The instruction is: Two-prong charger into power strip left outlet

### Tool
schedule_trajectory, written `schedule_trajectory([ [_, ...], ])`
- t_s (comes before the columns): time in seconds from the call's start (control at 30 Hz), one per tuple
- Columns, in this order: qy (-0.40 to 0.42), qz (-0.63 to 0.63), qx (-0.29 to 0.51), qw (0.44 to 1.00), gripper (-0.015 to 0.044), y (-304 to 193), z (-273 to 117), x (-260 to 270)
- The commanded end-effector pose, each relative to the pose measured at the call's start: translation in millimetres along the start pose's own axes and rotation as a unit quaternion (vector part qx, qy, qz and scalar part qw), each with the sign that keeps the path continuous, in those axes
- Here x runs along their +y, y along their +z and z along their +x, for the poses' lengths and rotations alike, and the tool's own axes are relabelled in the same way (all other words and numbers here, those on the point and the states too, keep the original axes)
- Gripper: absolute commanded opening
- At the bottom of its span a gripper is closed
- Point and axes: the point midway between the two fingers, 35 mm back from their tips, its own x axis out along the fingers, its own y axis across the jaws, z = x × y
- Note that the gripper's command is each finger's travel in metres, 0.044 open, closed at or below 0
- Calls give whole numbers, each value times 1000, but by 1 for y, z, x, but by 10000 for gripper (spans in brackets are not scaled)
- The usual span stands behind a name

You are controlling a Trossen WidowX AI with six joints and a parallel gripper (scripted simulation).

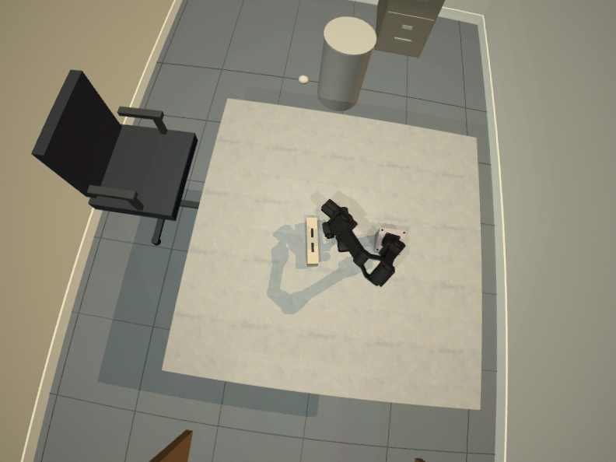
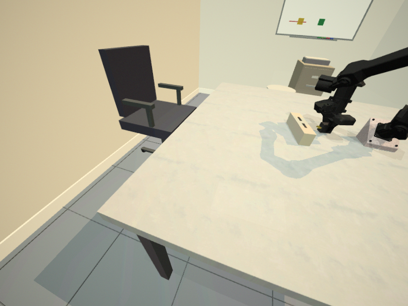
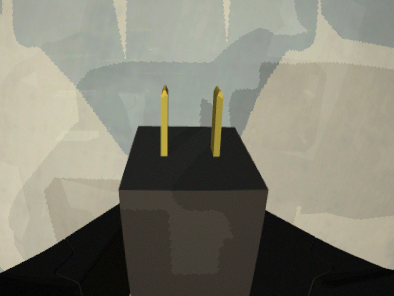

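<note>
The black two-prong charger [image 3: 192, 240] [image 2: 323, 126] lies low at the table, with its two gold prongs [image 3: 216, 125] [image 2: 318, 126] pointing toward the power strip. My gripper [image 3: 186, 214] [image 2: 326, 128] is shut on the charger, one finger on each side of its body. The cream power strip [image 1: 312, 257] [image 2: 305, 139] stands on the table a short way beyond the prongs, with two dark outlets on its upper face. The prongs are apart from the strip. In the top view the arm hides the charger; the strip is outside the wrist view.
The pale table [image 1: 278, 169] [image 2: 230, 184] carries the strip and the arm's speckled base block [image 1: 382, 238] [image 2: 369, 131]. A black office chair [image 1: 144, 164] [image 2: 131, 79] stands beyond the table's left edge. A grey cylinder [image 1: 343, 74] and a cabinet [image 1: 405, 34] stand behind it.
</note>
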Motion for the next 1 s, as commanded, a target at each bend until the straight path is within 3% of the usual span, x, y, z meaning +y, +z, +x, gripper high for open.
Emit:
schedule_trajectory([
  [0.0,-4,-2,-1,1000,0,0,-15,-2],
  [0.27,-2,-1,-1,1000,0,-3,-47,-2],
  [0.97,-5,19,-2,1000,0,7,-25,28],
])
